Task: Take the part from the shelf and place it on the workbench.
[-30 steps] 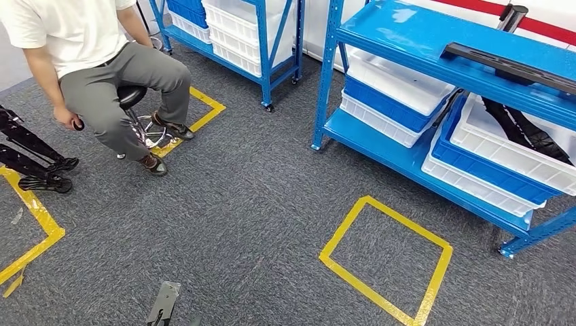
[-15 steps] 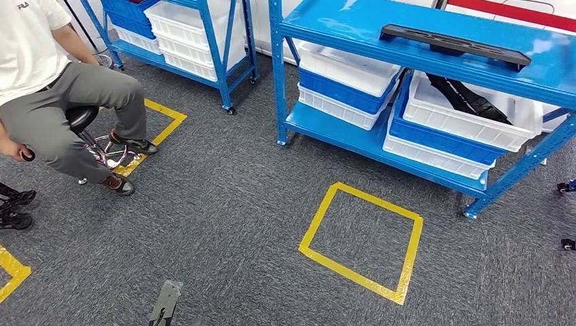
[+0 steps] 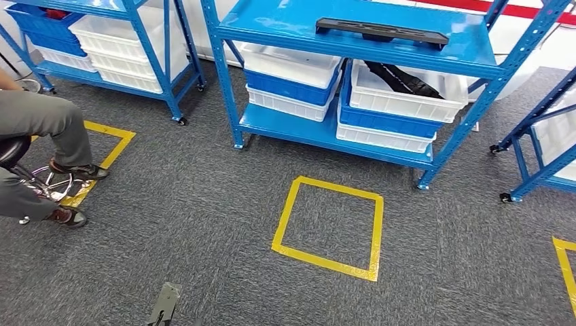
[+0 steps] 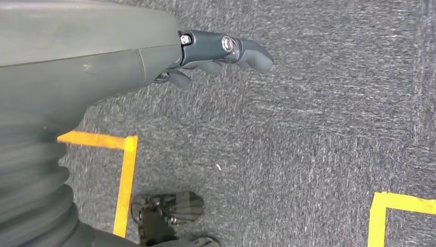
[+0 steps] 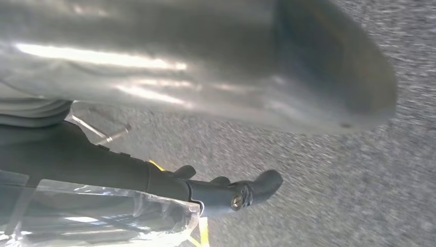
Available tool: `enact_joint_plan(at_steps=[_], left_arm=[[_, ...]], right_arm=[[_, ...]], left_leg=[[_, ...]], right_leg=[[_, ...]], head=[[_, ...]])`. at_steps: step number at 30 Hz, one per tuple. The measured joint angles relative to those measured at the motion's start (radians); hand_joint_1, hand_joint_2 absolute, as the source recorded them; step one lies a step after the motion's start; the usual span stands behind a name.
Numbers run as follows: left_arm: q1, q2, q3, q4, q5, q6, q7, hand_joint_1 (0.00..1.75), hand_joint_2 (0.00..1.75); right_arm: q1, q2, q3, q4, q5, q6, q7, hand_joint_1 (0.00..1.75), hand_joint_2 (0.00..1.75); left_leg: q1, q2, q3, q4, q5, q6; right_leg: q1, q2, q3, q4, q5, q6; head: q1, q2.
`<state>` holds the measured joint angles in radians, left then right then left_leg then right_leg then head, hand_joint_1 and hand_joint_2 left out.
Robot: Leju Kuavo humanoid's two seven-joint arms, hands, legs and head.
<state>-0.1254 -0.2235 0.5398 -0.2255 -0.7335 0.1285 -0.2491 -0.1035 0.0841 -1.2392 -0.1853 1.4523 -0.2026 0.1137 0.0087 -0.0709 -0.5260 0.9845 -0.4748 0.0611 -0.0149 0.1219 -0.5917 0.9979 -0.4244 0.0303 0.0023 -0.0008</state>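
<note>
Blue metal shelf (image 3: 353, 34) stands at the far centre of the head view, and the part (image 3: 380, 30), a long flat black piece, lies on its top level, closer to the right end. Under it, white and blue bins (image 3: 292, 78) are stacked on the lower level; the white bin on the right (image 3: 407, 92) has a dark black piece (image 3: 401, 78) lying in it. A yellow tape square (image 3: 329, 227) is marked on the grey carpet (image 3: 204, 204) just in front of the shelf. A second blue shelf (image 3: 102, 41) with stacked white bins is at far left, a third (image 3: 543, 136) at the right edge. A person's legs (image 3: 41, 129) in grey trousers, seated on a stool, show at the left beside another yellow tape mark (image 3: 102, 149). Left robot hand (image 4: 216, 54) hangs over the carpet in the left wrist view, dark fingers (image 4: 252, 54) stretched out and slightly apart, nothing in it. Right robot hand (image 5: 226, 193) shows in the right wrist view above the carpet, fingers extended, nothing visibly held; some clear plastic film (image 5: 103, 216) sits near it, blurred.
</note>
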Motion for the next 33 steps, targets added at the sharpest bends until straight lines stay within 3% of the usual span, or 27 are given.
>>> enact_joint_plan(at_steps=[1,3,5,6,7,9,10,12,14,15,16,18,20,21,22,23,25,26,28,31,33], left_arm=[[-0.001,0.0,-0.001,0.0,0.0,0.0,0.0,0.0,1.75],[0.0,-0.001,-0.002,0.0,0.0,0.0,0.0,0.0,1.75],[0.002,-0.001,-0.002,0.0,0.0,0.0,0.0,0.0,1.75],[0.003,-0.001,-0.002,0.0,0.0,0.0,0.0,0.0,1.75],[0.003,-0.001,-0.002,0.0,0.0,0.0,0.0,0.0,1.75],[0.002,-0.002,-0.002,0.0,0.0,0.0,0.0,0.0,1.75],[0.002,-0.001,-0.003,0.0,0.0,0.0,0.0,0.0,1.75],[0.0,0.0,-0.003,0.0,0.0,0.0,0.0,0.0,1.75],[-0.002,0.0,-0.006,0.0,0.0,0.0,0.0,0.0,1.75],[-0.004,-0.001,-0.007,0.0,0.0,0.0,0.0,0.0,1.31],[-0.004,-0.001,-0.008,0.0,0.0,0.0,0.0,0.0,0.87],[-0.003,-0.001,-0.009,0.0,0.0,-0.001,-0.001,0.0,0.0],[0.0,-0.001,-0.011,0.0,-0.003,-0.004,-0.006,0.0,0.0],[0.0,-0.001,-0.012,0.0,-0.006,-0.005,-0.009,0.0,0.0],[0.0,0.0,-0.013,0.0,-0.009,-0.009,-0.012,0.0,0.0],[0.0,0.0,-0.014,0.0,-0.009,-0.014,-0.014,0.0,0.0],[-0.003,0.002,-0.016,0.0,-0.005,-0.029,-0.019,0.0,0.0],[-0.005,0.003,-0.016,0.0,-0.002,-0.035,-0.021,0.0,0.0],[-0.009,0.005,-0.016,0.0,0.0,-0.036,-0.025,0.0,0.0],[-0.008,0.006,-0.016,0.0,0.0,-0.02,-0.025,0.0,0.0],[-0.008,0.006,-0.016,0.0,0.0,-0.012,-0.024,0.0,0.0]], right_arm=[[0.0,0.0,0.0,0.0,0.0,0.0,0.0,0.0,0.0],[-0.003,0.0,0.0,0.0,0.0,0.0,0.0,0.0,0.0],[-0.006,-0.002,0.0,0.0,0.0,0.0,0.0,0.0,0.0],[-0.004,-0.003,0.0,0.0,0.0,0.0,0.0,0.0,0.0],[-0.003,-0.005,0.0,0.0,0.0,0.0,0.0,0.0,0.0],[-0.001,-0.008,0.0,0.0,0.0,0.0,0.0,0.0,0.0],[-0.002,-0.008,0.0,0.0,0.0,0.0,0.0,0.0,0.0],[-0.004,-0.007,0.0,-0.001,0.0,0.0,0.0,0.0,0.0],[-0.002,-0.007,0.0,-0.001,0.0,0.0,0.0,0.0,0.0],[0.0,-0.007,0.0,-0.001,0.0,0.0,0.0,0.0,0.44],[0.0,-0.006,0.0,-0.001,0.0,0.0,0.0,0.0,0.87],[-0.002,-0.005,0.0,-0.001,0.0,0.0,0.0,0.0,1.75],[-0.004,-0.005,0.001,-0.001,0.002,0.005,-0.003,0.0,1.75],[-0.003,-0.005,0.001,-0.001,0.003,0.009,-0.005,0.0,1.75],[-0.001,-0.005,0.002,-0.001,0.004,0.013,-0.006,0.0,1.75],[0.0,-0.005,0.002,-0.001,0.005,0.015,-0.007,0.0,1.75],[0.0,-0.004,0.004,-0.001,0.005,0.018,-0.008,0.0,1.75],[0.0,-0.004,0.006,-0.001,0.005,0.018,-0.009,0.0,1.75],[0.0,-0.004,0.008,-0.001,0.006,0.019,-0.011,0.0,1.75],[0.002,-0.006,0.01,-0.001,0.008,0.022,-0.011,0.0,1.75],[0.001,-0.006,0.013,-0.001,0.008,0.023,-0.01,0.0,1.75]], left_leg=[[0.002,0.015,0.003,-0.009,0.006,0.001],[0.002,0.049,0.005,-0.018,0.012,0.002],[0.001,0.085,0.002,-0.018,0.012,0.003],[0.002,0.101,0.001,-0.017,0.012,0.002],[0.003,0.116,0.0,-0.017,0.011,-0.001],[0.005,0.142,0.004,-0.013,0.006,-0.012],[0.003,0.153,0.005,-0.01,0.001,-0.02],[-0.004,0.173,0.01,-0.005,-0.007,-0.036],[-0.003,0.189,0.015,-0.005,-0.01,-0.046],[0.002,0.184,0.015,-0.001,-0.015,-0.051],[0.007,0.164,0.008,0.017,-0.032,-0.056],[0.012,0.105,-0.033,0.113,-0.098,-0.063],[0.012,0.076,-0.097,0.249,-0.162,-0.062],[0.012,0.073,-0.117,0.288,-0.169,-0.06],[0.012,0.072,-0.123,0.293,-0.157,-0.057],[0.012,0.072,-0.11,0.261,-0.129,-0.053],[0.01,0.068,-0.052,0.135,-0.06,-0.041],[0.008,0.066,-0.026,0.077,-0.042,-0.036],[0.002,0.062,-0.003,0.017,-0.036,-0.026],[-0.002,0.064,0.011,0.003,-0.037,-0.007],[-0.003,0.069,0.027,0.002,-0.04,0.004]], right_leg=[[0.003,-0.026,-0.013,0.019,-0.009,0.001],[0.002,-0.088,-0.064,0.12,-0.059,-0.004],[-0.006,-0.107,-0.125,0.25,-0.111,0.0],[-0.011,-0.11,-0.137,0.279,-0.117,0.009],[-0.017,-0.115,-0.126,0.266,-0.108,0.021],[-0.028,-0.146,-0.047,0.133,-0.062,0.046],[-0.03,-0.17,-0.007,0.066,-0.042,0.052],[-0.027,-0.195,0.031,-0.001,-0.025,0.042],[-0.024,-0.176,0.025,0.002,-0.024,0.022],[-0.027,-0.166,0.023,0.002,-0.022,0.015],[-0.029,-0.156,0.022,0.001,-0.02,0.007],[-0.031,-0.137,0.019,0.0,-0.015,-0.01],[-0.025,-0.121,0.014,0.0,-0.012,-0.019],[-0.021,-0.113,0.014,0.001,-0.012,-0.021],[-0.018,-0.106,0.014,0.001,-0.011,-0.022],[-0.016,-0.099,0.015,0.001,-0.011,-0.022],[-0.011,-0.088,0.017,0.001,-0.013,-0.022],[-0.007,-0.085,0.016,0.001,-0.016,-0.019],[-0.001,-0.083,0.016,0.004,-0.014,-0.007],[0.001,-0.088,0.007,0.044,-0.006,0.015],[-0.001,-0.097,-0.015,0.087,-0.025,0.017]], head=[[0.002,0.0],[0.007,0.0],[0.011,0.0],[0.012,0.0],[0.014,0.0],[0.015,0.0],[0.017,0.0],[0.016,0.0],[0.011,0.0],[0.008,0.0],[0.007,0.0],[0.003,0.0],[0.0,0.0],[0.0,0.0],[0.0,0.0],[0.0,0.0],[0.0,0.0],[0.0,0.0],[0.001,0.0],[0.004,0.0],[0.006,0.0]])
